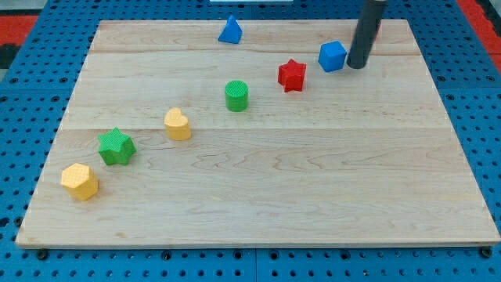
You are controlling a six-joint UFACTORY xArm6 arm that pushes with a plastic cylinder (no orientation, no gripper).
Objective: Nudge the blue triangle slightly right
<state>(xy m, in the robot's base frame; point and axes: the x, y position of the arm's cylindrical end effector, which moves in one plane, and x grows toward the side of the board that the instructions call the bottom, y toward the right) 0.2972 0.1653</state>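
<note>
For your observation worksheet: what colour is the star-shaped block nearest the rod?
Red: the red star, seen in the camera view, the only view.

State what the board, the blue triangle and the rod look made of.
Board: pale wood, matte, with visible grain and plank seams. Blue triangle: probably plastic, uniform colour, slight sheen. Rod, my tip just right of the blue cube: dark, smooth; metal or plastic, unclear.

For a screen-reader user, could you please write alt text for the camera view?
My tip rests beside the blue cube, far right of the blue triangle at the wooden board's top edge. Six blocks run diagonally from bottom left to upper right.
</note>
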